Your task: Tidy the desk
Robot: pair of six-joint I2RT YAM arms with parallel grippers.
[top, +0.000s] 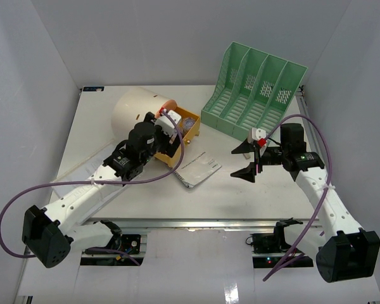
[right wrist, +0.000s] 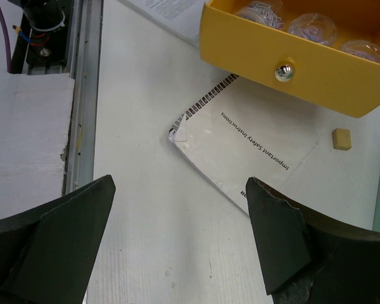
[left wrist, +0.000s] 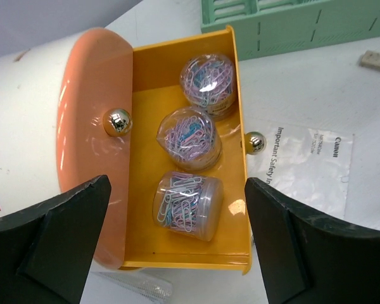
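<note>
The desk [top: 228,196] is a white tabletop with a metal rail [right wrist: 82,95] along its front edge. A cream drawer box [top: 132,107] lies on its side with its yellow drawer [left wrist: 183,253] pulled out. The drawer holds three clear jars of paper clips [left wrist: 187,204]. My left gripper [left wrist: 177,240] is open and empty, hovering just above the drawer's near end; it also shows in the top view [top: 171,142]. My right gripper [right wrist: 177,240] is open and empty above bare desk, right of a bagged safety booklet [right wrist: 253,145]; the top view shows it too [top: 244,161].
A mint-green file rack [top: 253,88] stands at the back right. A small tan block [right wrist: 341,139] lies on the desk in front of the rack. The booklet [top: 199,170] lies in front of the drawer. White walls enclose the desk.
</note>
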